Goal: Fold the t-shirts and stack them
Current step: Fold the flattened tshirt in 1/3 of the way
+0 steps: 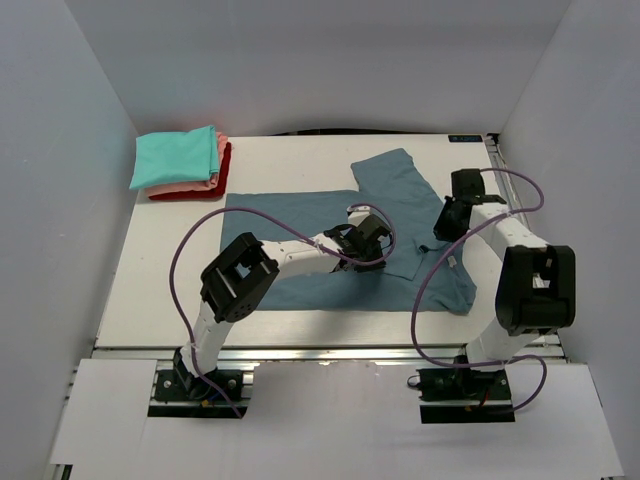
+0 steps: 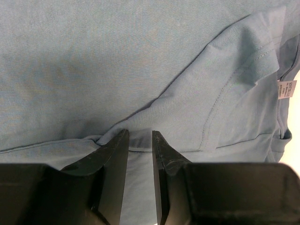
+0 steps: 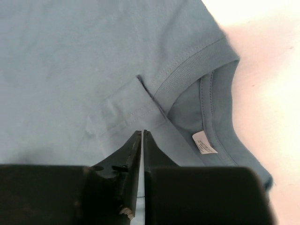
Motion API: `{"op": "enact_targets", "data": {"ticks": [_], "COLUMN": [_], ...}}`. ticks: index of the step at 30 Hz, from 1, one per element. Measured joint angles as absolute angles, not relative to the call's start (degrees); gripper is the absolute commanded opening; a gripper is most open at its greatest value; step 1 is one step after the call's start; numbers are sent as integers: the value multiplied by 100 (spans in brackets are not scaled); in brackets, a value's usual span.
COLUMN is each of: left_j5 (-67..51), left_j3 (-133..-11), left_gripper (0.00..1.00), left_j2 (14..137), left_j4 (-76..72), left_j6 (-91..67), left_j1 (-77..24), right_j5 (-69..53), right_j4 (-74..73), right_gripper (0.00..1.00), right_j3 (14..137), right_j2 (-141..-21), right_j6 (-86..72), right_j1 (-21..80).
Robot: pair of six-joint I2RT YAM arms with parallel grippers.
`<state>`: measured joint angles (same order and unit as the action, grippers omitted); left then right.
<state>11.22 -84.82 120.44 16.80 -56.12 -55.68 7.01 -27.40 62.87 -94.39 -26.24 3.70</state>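
We have three tees folded in the stack (image 1: 180, 165) far left, while the blue shirt (image 1: 300, 215) lies mid-table barely folded, our right gripper (image 3: 142, 132) shut above it by the collar (image 3: 197, 79), our left gripper (image 2: 139, 133) part-open over its cloth.

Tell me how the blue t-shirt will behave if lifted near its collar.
The blue t-shirt will probably go limp and drape, since it lies creased and folded over itself. It looks thin, so pushing would likely bunch it rather than slide it whole. The ribbed collar may hold slightly firmer.
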Motion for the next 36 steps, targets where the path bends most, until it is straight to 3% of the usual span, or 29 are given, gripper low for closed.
{"op": "enact_targets", "data": {"ticks": [4, 10, 36], "left_j5": [1120, 1120, 1120], "left_j3": [-8482, -8482, -8482], "left_gripper": [37, 37, 37], "left_j2": [12044, 12044, 12044], "left_j4": [1680, 1680, 1678], "left_j6": [-5612, -5612, -5612], "left_j1": [-5568, -5568, -5568], "right_j5": [716, 718, 755], "right_j4": [-2777, -2871, -2670], "right_gripper": [27, 37, 38], "right_j3": [6316, 6322, 6278], "right_j2": [-9282, -9341, -10106], "right_j6": [-2596, -2554, -2545], "right_j1": [370, 370, 370]}}
